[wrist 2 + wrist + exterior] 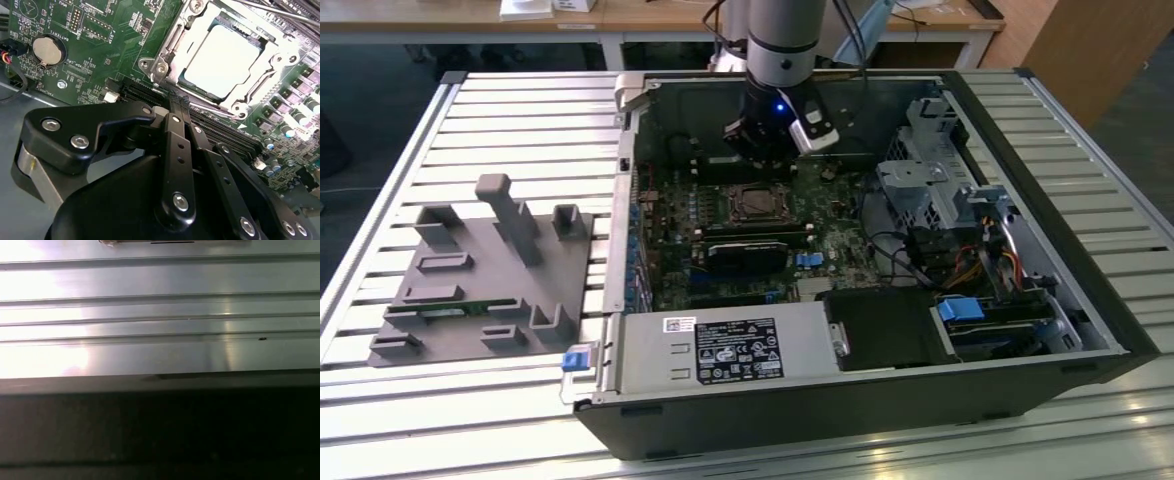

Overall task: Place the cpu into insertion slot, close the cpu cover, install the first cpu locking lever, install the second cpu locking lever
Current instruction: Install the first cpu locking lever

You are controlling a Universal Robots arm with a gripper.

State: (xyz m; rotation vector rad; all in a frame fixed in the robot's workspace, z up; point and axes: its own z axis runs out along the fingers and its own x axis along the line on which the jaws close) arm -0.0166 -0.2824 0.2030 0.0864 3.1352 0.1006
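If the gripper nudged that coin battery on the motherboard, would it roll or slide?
Probably neither. The coin battery lies flat in a round holder on the green motherboard, so it likely stays put. Its shiny metal face looks slippery to pinch. Freed and on edge, a disc like that could roll.

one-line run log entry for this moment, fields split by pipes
cpu: seated in insertion slot | cpu cover: down around cpu | gripper: shut, empty, beside socket edge

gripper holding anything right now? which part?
Nothing held: the gripper fingers meet empty beside the socket; the cpu already sits under the cpu cover.
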